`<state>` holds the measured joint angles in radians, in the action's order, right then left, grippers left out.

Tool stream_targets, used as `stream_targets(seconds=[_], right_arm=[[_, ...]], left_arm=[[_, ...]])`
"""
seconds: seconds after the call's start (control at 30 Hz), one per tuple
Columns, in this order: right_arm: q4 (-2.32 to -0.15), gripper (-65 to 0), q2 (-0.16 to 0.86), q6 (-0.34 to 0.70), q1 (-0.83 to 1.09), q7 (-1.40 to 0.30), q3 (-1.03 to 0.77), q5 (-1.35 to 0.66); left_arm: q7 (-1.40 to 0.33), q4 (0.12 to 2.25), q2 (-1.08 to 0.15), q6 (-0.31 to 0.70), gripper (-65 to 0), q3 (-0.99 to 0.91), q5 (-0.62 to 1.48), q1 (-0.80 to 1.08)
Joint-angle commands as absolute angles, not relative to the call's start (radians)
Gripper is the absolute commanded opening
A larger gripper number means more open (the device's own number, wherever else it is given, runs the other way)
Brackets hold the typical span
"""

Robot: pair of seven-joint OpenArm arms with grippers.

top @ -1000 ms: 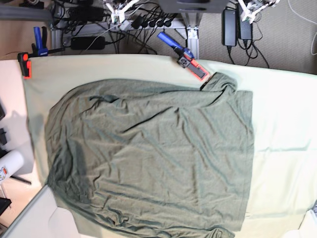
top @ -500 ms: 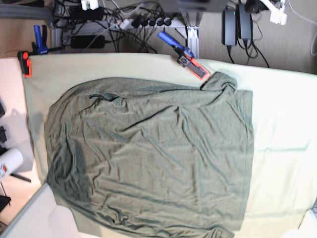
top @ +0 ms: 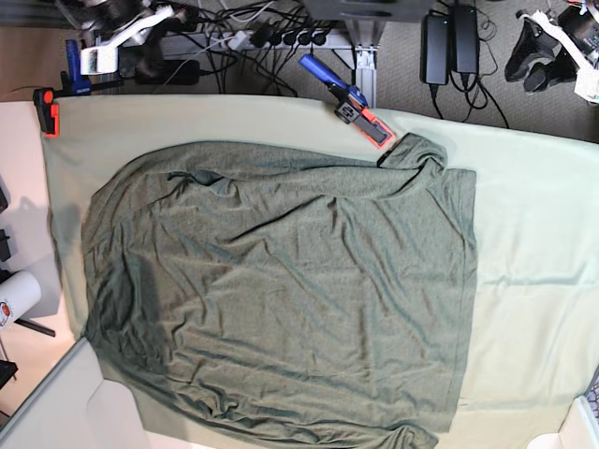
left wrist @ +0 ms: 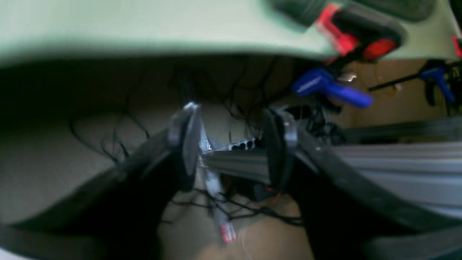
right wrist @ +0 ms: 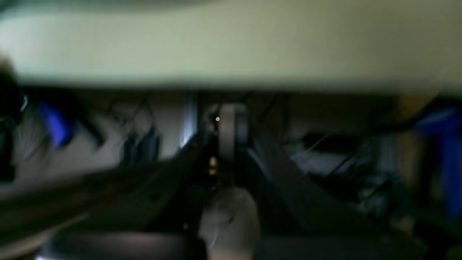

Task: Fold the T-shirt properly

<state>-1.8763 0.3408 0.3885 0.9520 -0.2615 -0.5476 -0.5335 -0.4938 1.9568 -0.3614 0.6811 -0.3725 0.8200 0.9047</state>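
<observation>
- Two arms sit off the worktop (top: 533, 234) at the far edge: the right gripper (top: 117, 42) at eleven o'clock in the base view, the left gripper (top: 543, 47) at one o'clock, neither touching cloth.
- Spread across the middle lies the T-shirt (top: 281, 290), dark olive, wrinkled, mostly flat on the paler green table cloth (top: 533, 309), running off the lower edge at six o'clock.
- One bunched corner (top: 416, 150) of the garment pokes up toward one o'clock, just beside the blue-and-red clamp (top: 354, 108); that wants smoothing, I judge, before any fold.
- Clamps are there for a reason: this one at twelve o'clock and the orange-handled clamp (top: 45, 108) at ten o'clock pin the table cloth so it seems set not to slide under the fabric.
- Left wrist view: the gripper's jaws stand clearly apart, nothing between them, cables and floor beyond.
- Right wrist view: too blurred; the fingers look close together, yet I cannot tell for certain.
- No fold is started, as I read it.
- A white roll (top: 19, 299) at nine o'clock carries a small label, too tiny to read; no other writing is legible.
</observation>
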Motion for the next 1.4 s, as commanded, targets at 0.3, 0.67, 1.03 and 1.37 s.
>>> stream_targets(seconds=[0.3, 0.67, 1.03, 1.37], right_arm=[[-1.887, -22.1, 0.346, 0.149, 0.704, -0.359, -0.622, -0.548], [-1.791, -21.4, 0.329, 0.122, 0.559, -0.419, -0.622, -0.485], [-1.759, -21.5, 0.329, 0.122, 0.560, -0.419, -0.622, -0.459], [-1.760, -21.5, 0.330, 0.122, 0.560, -0.416, -0.622, -0.457]], left_arm=[[-0.472, 2.032, -0.457, 0.698, -26.7, -0.285, 0.778, 0.733], [-0.430, 1.851, -0.440, 0.657, -26.7, -0.017, 0.627, 0.466], [-0.426, 1.784, -0.327, 0.504, -26.7, 0.093, 0.490, 0.390], [-0.427, 1.781, -0.338, 0.539, -65.0, 0.090, 0.437, 0.391]])
